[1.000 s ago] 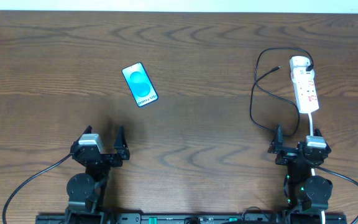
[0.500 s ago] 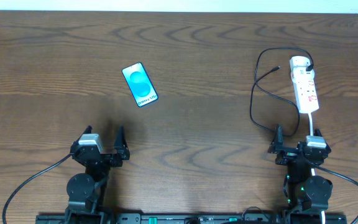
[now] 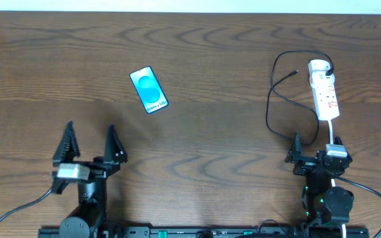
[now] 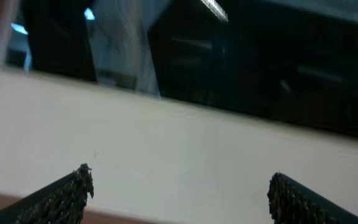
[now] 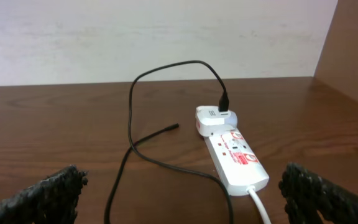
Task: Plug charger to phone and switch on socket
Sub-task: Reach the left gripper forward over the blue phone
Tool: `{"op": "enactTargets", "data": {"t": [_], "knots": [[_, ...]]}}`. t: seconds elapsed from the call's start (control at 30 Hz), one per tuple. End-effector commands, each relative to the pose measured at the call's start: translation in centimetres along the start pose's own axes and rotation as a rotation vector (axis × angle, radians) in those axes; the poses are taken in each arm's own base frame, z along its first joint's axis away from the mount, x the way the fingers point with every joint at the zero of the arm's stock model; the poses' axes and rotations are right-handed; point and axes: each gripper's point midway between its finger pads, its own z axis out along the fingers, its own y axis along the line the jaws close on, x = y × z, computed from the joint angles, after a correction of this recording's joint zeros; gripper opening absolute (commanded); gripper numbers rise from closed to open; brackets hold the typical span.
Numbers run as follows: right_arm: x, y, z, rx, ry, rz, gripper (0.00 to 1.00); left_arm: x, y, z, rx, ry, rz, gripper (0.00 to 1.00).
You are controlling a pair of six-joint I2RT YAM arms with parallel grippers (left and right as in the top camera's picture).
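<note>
At the left gripper (image 3: 90, 127), jaws released and spread wide, nothing between them; far to the left of the socket (image 3: 325, 92), tipped upward, with only two dark fingertips (image 4: 73, 193) against a blurred pale wall (image 4: 185, 149) in its wrist view

At the right gripper (image 3: 316, 137), jaws likewise slack and wide, gripping nothing; just on the near side of the socket, beside the white cord (image 3: 331, 129) leaving the socket's near end

On the wooden table (image 3: 210, 53), the socket flat and lengthwise, red marks on top, switch position too small to tell

The charger (image 3: 270, 99) with its black plug (image 5: 224, 99) seated in a white adapter (image 3: 318, 66) at the socket's far end, cable arching up, then looping out to the socket's left and back toward its near end; connector tip (image 5: 174, 126) loose on the wood just left of the socket's far end, joined to nothing

The phone (image 3: 149, 90) face up and slightly askew, well to the left of the socket, apart from the charger and both grippers
</note>
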Motion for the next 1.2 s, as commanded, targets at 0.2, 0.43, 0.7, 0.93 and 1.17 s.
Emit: {"op": "enactTargets", "data": {"t": [0.2, 0.43, 0.7, 0.93, 1.17], "knots": [[0.1, -0.2, 0.0, 0.007, 0.002, -0.011, 0.99, -7.8, -0.7, 0.7, -0.029, -0.164, 0.126, 0.92], [0.1, -0.2, 0.0, 0.007, 0.002, -0.011, 0.99, -11.5, -1.6, 2.3, -0.029, -0.193, 0.162, 0.92], [0.1, -0.2, 0.0, 0.007, 0.002, -0.011, 0.99, -14.8, -2.7, 7.6, -0.034, -0.166, 0.188, 0.92], [0.1, -0.2, 0.0, 0.007, 0.002, -0.011, 0.99, -16.3, -3.6, 14.4, -0.036, -0.128, 0.192, 0.92], [0.1, -0.2, 0.0, 0.007, 0.002, -0.011, 0.99, -13.2, -4.0, 21.9, -0.038, 0.07, 0.168, 0.92]]}}
